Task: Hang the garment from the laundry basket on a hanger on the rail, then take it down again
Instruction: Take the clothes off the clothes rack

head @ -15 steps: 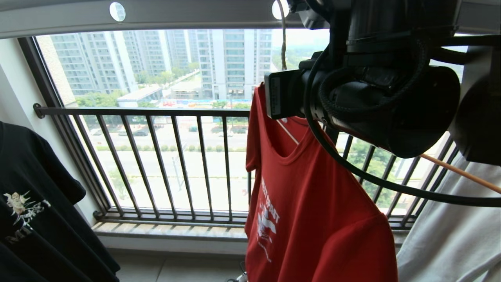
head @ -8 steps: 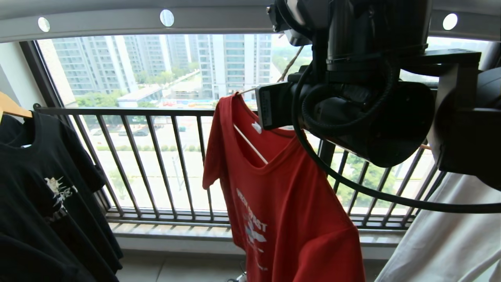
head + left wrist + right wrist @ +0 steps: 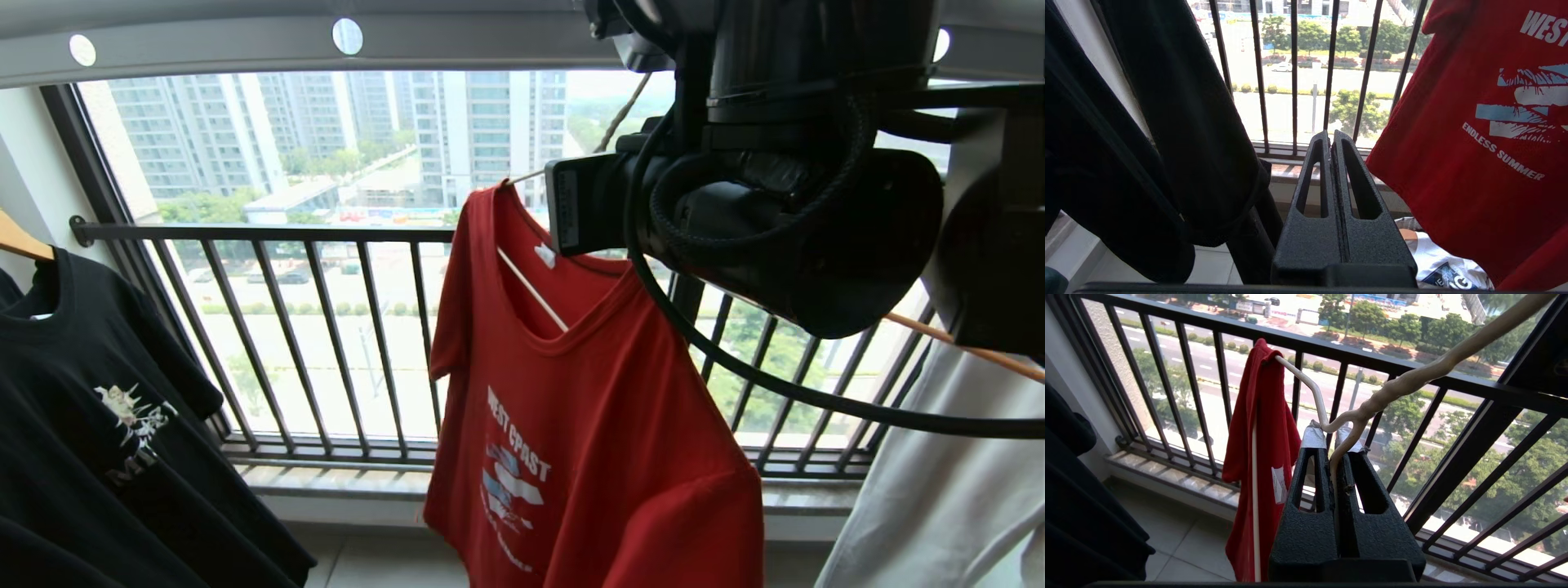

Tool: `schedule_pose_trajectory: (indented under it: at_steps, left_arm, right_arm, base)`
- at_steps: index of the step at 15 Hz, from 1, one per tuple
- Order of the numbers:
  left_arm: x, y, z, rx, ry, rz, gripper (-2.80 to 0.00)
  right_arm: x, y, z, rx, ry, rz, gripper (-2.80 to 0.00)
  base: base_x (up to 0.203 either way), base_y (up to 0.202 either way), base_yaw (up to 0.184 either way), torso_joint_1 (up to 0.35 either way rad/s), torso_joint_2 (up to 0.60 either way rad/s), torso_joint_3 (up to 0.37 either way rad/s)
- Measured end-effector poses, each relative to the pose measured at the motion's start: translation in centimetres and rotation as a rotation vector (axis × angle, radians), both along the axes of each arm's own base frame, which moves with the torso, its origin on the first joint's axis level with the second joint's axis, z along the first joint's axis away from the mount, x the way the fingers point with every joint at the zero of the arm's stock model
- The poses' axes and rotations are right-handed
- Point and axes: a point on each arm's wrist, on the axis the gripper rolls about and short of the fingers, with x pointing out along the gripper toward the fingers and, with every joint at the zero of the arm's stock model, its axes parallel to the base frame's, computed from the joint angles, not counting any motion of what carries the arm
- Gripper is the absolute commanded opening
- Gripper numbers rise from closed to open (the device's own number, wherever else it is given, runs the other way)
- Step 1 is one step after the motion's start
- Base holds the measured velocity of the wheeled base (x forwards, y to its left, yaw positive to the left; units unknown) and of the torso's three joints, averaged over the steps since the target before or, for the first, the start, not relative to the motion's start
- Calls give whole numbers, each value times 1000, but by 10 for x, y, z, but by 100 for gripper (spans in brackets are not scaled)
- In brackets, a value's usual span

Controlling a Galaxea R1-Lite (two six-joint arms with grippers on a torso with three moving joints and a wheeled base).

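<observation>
The garment [image 3: 588, 425], a red T-shirt with white and pale blue print, hangs on the thin white hanger [image 3: 531, 294] in front of the window. My right gripper [image 3: 1333, 433] is shut on the hanger's wire just below its twisted neck [image 3: 1412, 375]. In the head view the right arm [image 3: 775, 204] hides that grip and the hook, so I cannot tell whether the hook sits on the grey rail [image 3: 245, 41] overhead. My left gripper [image 3: 1331, 136] is shut and empty, low down between a black shirt and the red garment [image 3: 1474, 143]. The laundry basket is hidden.
A black T-shirt [image 3: 98, 408] hangs on a wooden hanger [image 3: 16, 237] at the left. A white garment [image 3: 939, 490] hangs on another wooden hanger [image 3: 963, 347] at the right. The black balcony railing [image 3: 326, 343] stands close behind. A white printed T-shirt [image 3: 1445, 269] lies low down.
The background in the head view has not shifted, so the camera has not moved. The red garment has swung and turned on its hanger. The right gripper keeps its hold.
</observation>
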Motion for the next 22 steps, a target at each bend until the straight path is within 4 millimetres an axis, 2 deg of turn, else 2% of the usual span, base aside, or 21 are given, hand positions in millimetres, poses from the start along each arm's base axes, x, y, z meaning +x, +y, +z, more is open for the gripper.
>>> schedule_pose_trajectory:
  at_steps: [11, 22]
  left_arm:
    - [0, 0, 0, 0, 0, 0, -280]
    - [0, 0, 0, 0, 0, 0, -280]
  right_arm:
    - [-10, -16, 19, 54, -45, -20, -280]
    - [3, -23, -6, -28, 4, -65, -280]
  base:
    - [0, 0, 0, 0, 0, 0]
    - [0, 0, 0, 0, 0, 0]
